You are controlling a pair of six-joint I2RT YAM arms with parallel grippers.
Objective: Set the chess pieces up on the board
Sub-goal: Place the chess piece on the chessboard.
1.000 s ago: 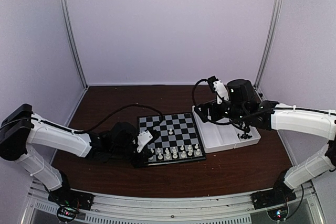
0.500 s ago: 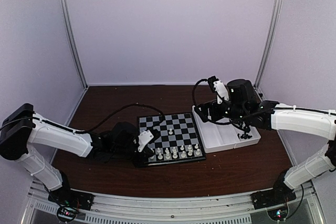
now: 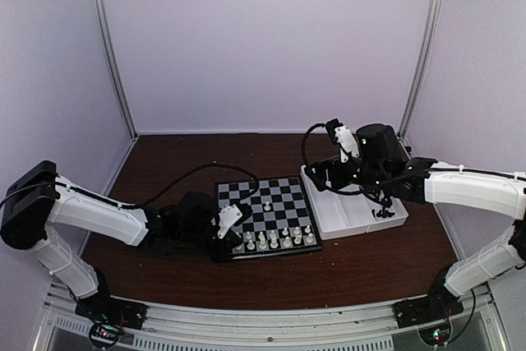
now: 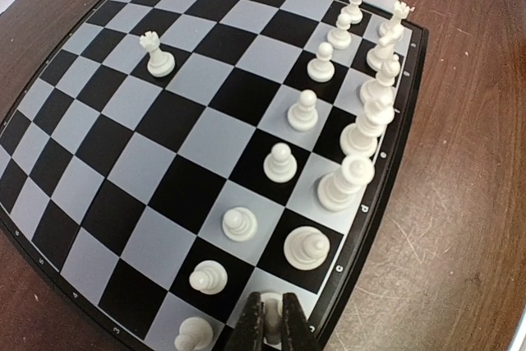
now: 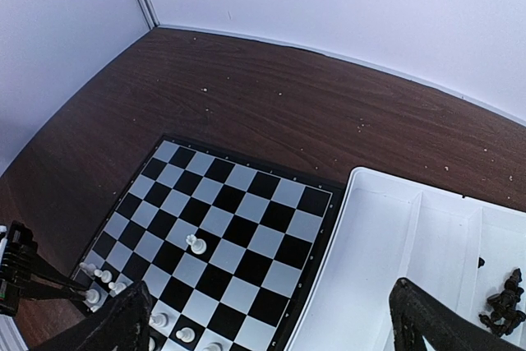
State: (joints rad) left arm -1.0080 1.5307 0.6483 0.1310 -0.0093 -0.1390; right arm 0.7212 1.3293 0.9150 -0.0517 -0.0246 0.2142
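Left gripper [image 4: 271,322]: I see it closed on a white chess piece, over the board [image 4: 168,166] corner.
Right gripper [image 5: 269,289]: spread wide, empty, above tray [image 5: 386,236].
White pieces [image 4: 280,162]: two near rows, one mid-board.
Black pieces [image 5: 503,302]: in tray.

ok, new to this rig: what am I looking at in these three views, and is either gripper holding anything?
Two robot arms are bolted at the near edge of a brown table. The top view looks down from behind them; the other two come from a camera on each wrist. On the table lie a chessboard and a white tray. White chess pieces stand in two rows along the board's near edge, with a lone white rook mid-board. Black chess pieces lie in the tray. The left gripper is closed on a white chess piece; the right gripper is open and empty.
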